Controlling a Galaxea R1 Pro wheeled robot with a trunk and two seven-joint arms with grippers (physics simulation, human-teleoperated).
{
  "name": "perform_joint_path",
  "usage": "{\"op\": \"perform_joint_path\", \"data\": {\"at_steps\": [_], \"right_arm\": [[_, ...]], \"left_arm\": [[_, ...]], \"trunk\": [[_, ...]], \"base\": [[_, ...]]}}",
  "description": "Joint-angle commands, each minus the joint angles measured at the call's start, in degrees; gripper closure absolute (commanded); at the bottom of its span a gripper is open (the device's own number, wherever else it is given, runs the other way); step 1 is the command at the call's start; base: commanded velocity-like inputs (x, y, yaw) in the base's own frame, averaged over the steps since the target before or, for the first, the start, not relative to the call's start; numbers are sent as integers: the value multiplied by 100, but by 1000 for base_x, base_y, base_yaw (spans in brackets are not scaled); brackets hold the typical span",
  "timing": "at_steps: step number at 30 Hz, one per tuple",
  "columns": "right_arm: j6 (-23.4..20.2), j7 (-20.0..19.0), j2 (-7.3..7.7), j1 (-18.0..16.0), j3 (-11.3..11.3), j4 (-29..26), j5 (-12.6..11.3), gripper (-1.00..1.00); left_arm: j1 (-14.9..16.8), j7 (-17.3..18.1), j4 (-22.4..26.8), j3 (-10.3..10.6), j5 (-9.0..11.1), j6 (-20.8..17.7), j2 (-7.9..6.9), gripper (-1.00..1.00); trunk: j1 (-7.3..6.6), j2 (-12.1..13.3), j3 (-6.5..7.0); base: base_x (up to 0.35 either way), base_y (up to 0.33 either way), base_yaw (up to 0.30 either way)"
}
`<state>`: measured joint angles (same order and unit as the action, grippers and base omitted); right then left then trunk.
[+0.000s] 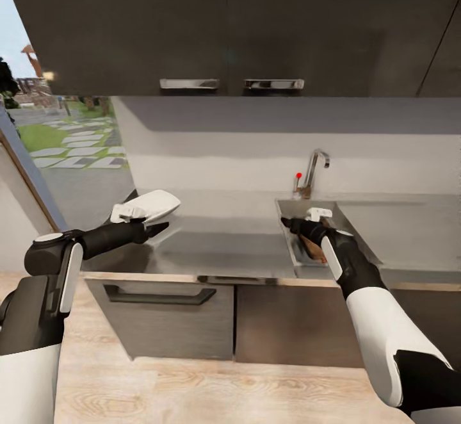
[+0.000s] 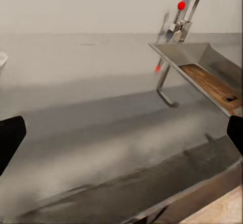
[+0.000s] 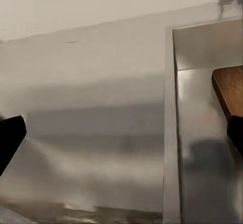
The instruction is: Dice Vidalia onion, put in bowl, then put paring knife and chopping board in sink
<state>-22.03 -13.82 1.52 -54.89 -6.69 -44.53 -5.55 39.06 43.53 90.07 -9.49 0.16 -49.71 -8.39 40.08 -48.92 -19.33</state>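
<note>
Late stage, by the look of it. Chopping board (image 2: pixel 211 84) lies inside the sink (image 1: pixel 289 244), its brown wood plain against the grey basin in the left wrist view; slot hole visible at one end. Right wrist view shows a rounded corner of the same board within the basin, close to the sink's inner wall.

Right hand (image 1: pixel 296 225) hovers over the sink's front-left part, above the board. Fingers stand apart, grasping nothing in the right wrist view: released.

Left hand (image 1: pixel 153 228) sits over the counter (image 1: pixel 218 244) near its left end, just beside the white bowl (image 1: pixel 148 206). Fingers spread, empty.

Bowl contents not readable from here. Paring knife and onion: cannot locate either.

Judgement: board step done. Whether the knife is already in the basin remains unconfirmed; that would be the only item left.
</note>
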Motion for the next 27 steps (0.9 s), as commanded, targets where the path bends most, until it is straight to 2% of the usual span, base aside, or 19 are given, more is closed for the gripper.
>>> {"op": "perform_joint_path", "data": {"at_steps": [1, 12, 21, 25, 27], "right_arm": [[-18, -24, 0, 2, -11, -8, -50, -100], [67, -76, 6, 26, -7, -91, -26, -100], [76, -77, 6, 25, -7, -157, -30, -100], [67, -77, 6, 52, -7, -213, -26, -100], [53, -77, 6, 100, 4, -220, -24, -100]], "left_arm": [[5, 24, 2, -5, 1, -40, 1, -100], [5, 24, 0, -3, 1, -39, 1, -100], [5, 24, 2, 5, -5, -38, 11, -100], [5, 27, -5, 165, -7, -38, 144, -100], [5, -40, -17, 362, -7, -36, 274, -100]], "trunk": [[-2, -6, -8], [-2, -6, -2], [-2, -6, 73], [-2, -6, 111], [-2, -6, 130]], "base": [[-302, 185, 0], [-302, 183, 0], [-297, 167, -42], [-241, 92, -87], [-171, 21, -90]]}}
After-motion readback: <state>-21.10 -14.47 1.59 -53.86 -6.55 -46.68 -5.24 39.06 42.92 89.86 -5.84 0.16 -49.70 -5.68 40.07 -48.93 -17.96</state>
